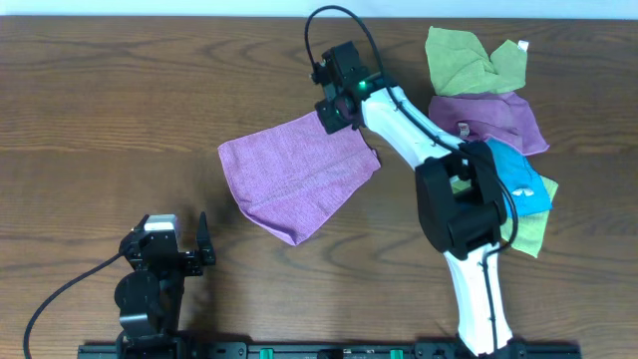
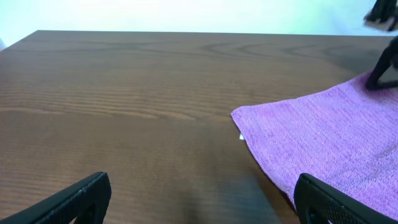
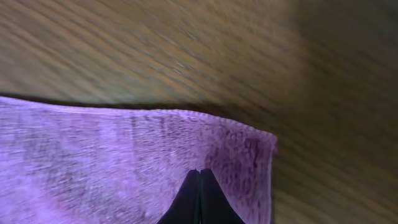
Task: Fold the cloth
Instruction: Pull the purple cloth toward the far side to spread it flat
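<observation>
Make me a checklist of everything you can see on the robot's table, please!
Surface: brown wooden table, bare on the left side.
Job's things: mauve cloth lying mid-table, one corner pinched and lifted.
Clutter: pile at the right: green cloth, purple cloth with a white tag, blue cloth, another green one under it.
Grippers: right gripper shut on the mauve cloth near its corner; left gripper open, holding nothing, near the front edge.
Cables: black cable looped above the right wrist; another at the left arm's base.
Surroundings: white wall beyond the table.
</observation>
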`<state>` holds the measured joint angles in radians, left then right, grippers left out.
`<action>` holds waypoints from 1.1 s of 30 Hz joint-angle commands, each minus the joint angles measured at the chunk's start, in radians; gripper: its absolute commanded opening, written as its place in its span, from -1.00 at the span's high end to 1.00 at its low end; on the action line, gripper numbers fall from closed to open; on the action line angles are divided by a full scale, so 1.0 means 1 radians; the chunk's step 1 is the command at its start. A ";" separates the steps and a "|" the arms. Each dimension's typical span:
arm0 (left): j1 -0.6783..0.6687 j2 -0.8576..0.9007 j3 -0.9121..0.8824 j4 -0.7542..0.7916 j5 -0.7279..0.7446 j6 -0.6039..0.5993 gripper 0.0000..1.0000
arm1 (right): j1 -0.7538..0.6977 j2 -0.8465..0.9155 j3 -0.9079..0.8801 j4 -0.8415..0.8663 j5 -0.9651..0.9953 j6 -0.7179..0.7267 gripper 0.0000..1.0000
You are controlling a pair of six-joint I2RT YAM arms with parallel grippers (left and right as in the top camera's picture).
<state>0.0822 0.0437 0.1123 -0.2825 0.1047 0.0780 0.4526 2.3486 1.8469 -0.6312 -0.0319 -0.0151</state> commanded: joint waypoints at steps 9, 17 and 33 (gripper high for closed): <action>-0.004 -0.005 -0.023 -0.011 -0.007 -0.007 -0.91 | 0.002 0.061 0.011 0.068 0.006 -0.047 0.97; -0.004 -0.005 -0.023 -0.011 -0.007 -0.007 -0.91 | -0.007 0.117 0.011 0.101 0.092 -0.041 0.97; -0.004 -0.005 -0.023 -0.011 -0.007 -0.007 -0.91 | -0.276 0.171 0.011 0.211 0.077 0.292 0.97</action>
<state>0.0822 0.0437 0.1123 -0.2825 0.1043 0.0780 0.2180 2.4477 1.8866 -0.4034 0.1108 0.1932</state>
